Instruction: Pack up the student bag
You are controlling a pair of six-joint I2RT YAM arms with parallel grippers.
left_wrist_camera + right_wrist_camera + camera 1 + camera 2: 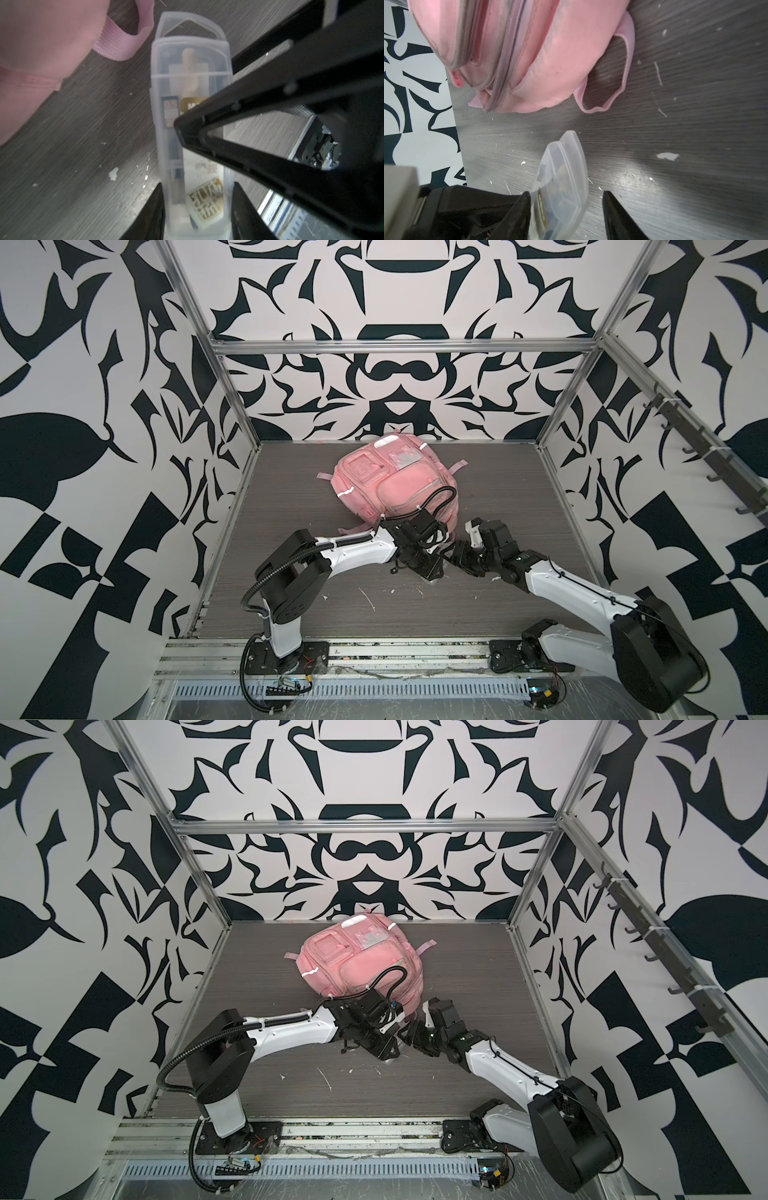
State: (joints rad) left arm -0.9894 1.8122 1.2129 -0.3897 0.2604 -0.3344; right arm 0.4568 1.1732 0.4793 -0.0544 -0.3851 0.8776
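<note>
One clear rigid plastic case [193, 83] | left gripper [197, 185] clamps it | right gripper [566, 193] part-open astride it | soft pink student bag [386, 481] on far side

In both top views the student bag [386, 485] fills the upper centre of the table [274, 510]. Just below it the left arm [353, 551] and right arm [561, 585] meet over a clear case [187, 79], closing that side. Bare table lies open at frame left, right and bottom.
</note>
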